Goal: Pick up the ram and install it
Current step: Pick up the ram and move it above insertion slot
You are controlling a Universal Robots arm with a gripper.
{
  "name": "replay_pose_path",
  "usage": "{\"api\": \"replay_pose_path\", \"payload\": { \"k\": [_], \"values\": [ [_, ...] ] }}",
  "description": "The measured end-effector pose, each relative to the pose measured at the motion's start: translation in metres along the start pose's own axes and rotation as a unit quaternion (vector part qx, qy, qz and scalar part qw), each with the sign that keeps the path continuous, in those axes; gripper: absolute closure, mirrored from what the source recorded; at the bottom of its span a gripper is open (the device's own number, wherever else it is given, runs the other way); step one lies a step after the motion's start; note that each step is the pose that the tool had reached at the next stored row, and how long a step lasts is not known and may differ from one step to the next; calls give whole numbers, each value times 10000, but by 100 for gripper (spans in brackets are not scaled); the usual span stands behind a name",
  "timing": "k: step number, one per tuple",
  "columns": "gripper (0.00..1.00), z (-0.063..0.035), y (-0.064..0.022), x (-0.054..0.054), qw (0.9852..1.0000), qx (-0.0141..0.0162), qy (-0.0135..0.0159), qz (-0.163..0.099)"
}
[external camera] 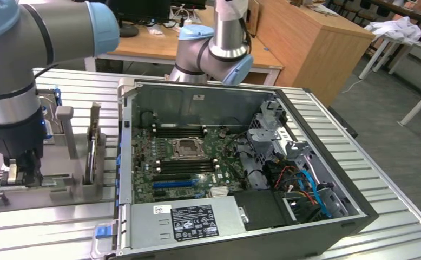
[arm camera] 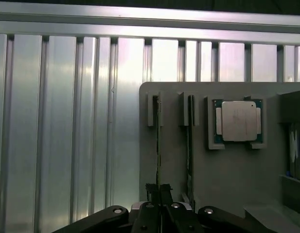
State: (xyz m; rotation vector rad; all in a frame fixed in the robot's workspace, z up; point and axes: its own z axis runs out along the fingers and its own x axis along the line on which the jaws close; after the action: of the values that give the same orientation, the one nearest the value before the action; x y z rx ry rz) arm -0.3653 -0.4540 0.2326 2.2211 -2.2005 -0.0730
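End effector (arm camera: 159, 190) at the flat grey holder (arm camera: 227, 174)
We see it pinched shut on 1 thin, dark, edge-on ram stick (arm camera: 158, 145).

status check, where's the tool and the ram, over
Tool shut on the ram. Ram on edge, being lifted out of the grey holder. Second stick alongside, apart; nothing blocking.

Wooden desk (external camera: 144, 47), wooden cabinet (external camera: 304, 49), grey floor (external camera: 391, 142).
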Motion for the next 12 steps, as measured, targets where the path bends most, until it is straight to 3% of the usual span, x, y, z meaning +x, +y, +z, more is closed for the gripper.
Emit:
{"api": "replay_pose_path", "payload": {
  "k": [12],
  "values": [
    [88,-388,17,-9,10000,0,0,0]
  ]
}}
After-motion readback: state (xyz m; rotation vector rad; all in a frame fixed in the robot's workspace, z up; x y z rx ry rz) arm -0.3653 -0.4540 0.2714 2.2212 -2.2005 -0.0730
